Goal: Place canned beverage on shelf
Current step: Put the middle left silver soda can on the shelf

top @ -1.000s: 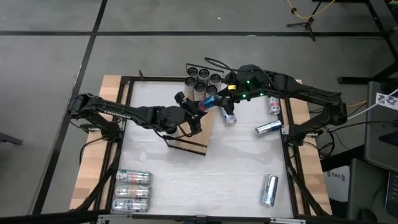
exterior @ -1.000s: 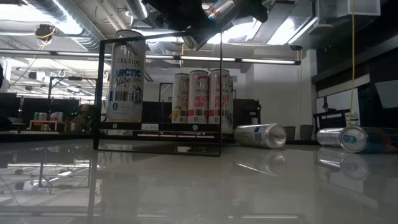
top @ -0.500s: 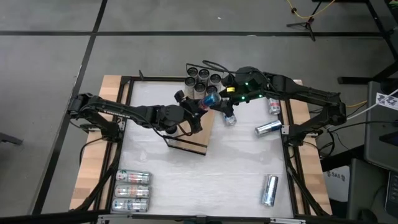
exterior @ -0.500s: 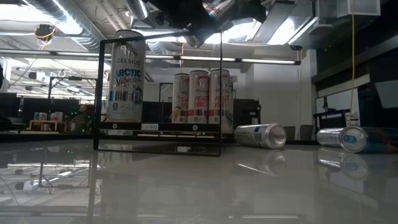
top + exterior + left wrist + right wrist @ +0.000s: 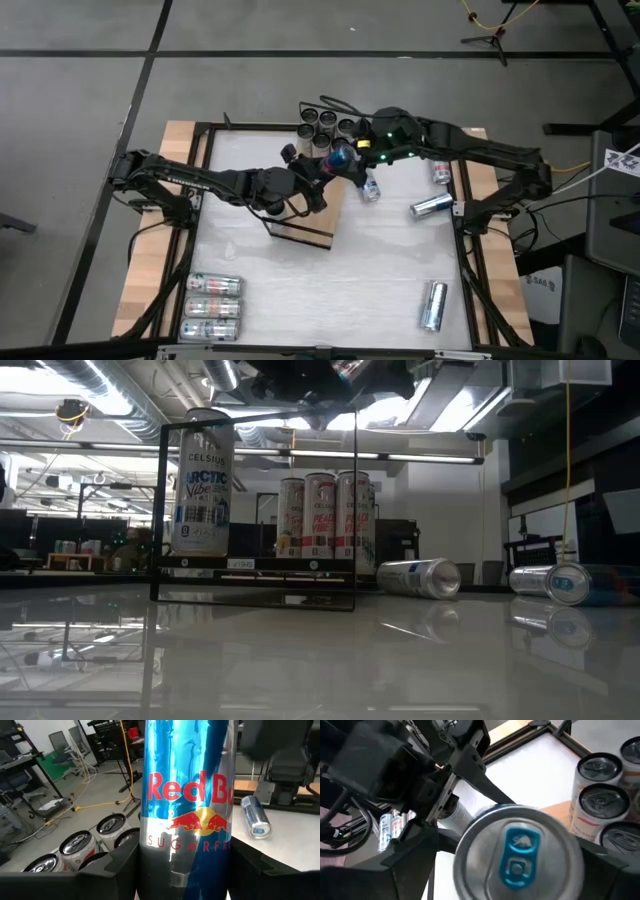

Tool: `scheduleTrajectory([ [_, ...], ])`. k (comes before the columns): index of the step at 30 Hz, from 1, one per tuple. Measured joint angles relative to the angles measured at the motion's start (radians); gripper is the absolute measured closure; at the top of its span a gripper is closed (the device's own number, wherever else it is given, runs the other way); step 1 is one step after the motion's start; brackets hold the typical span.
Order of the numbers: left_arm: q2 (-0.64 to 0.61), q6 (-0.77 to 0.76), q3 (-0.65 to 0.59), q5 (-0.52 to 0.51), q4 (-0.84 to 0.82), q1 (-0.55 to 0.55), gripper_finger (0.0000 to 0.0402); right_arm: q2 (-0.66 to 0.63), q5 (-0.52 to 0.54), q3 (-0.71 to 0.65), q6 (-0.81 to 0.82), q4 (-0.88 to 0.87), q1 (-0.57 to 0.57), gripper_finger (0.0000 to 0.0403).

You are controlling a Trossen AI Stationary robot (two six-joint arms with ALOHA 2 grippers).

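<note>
Left gripper (image 5: 318, 176) is clamped on a blue and silver Red Bull can (image 5: 186, 800), its two dark fingers (image 5: 112, 870) pressed on either side of the can's lower part in the left wrist view. That can (image 5: 341, 160) is held up above the far end of the shelf (image 5: 308, 218), the light-wood board that lies near the middle of the white table (image 5: 330, 285). Right gripper (image 5: 356, 166) sits at the same can from the other side; seen from its wrist, the can's top with the blue tab (image 5: 519, 851) lies between its fingers (image 5: 407, 865), which stand spread wide and clear of the rim, so its grip is let go. On the shelf, in the low view, a tall Celsius Arctic Vibe can (image 5: 203, 483) stands upright inside the black wire rail (image 5: 160, 510). On the shelf's far end a cluster of upright cans (image 5: 325, 126) stands together. To the right side of the table lie loose cans: one small can (image 5: 371, 188) near the grippers, one silver can (image 5: 432, 207) on its side, and another (image 5: 434, 304) nearer the front. Three cans (image 5: 211, 306) lie in a row at the table's front left corner
</note>
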Motion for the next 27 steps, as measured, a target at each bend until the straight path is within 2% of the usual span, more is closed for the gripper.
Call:
scheduleTrajectory([
  [6,0.0,0.0,-0.001,-0.029,0.002,0.0,0.0187,0.015,0.003,0.0,-0.003,0.055,0.0,0.0055],
  [17,0.001,0.003,-0.002,-0.04,0.001,-0.001,0.0164,0.016,0.01,0.0,-0.005,0.052,-0.002,0.0185],
  [27,0.002,-0.005,-0.002,-0.036,-0.002,-0.01,0.0158,0.016,0.001,0.001,-0.059,0.035,-0.002,0.0177],
])
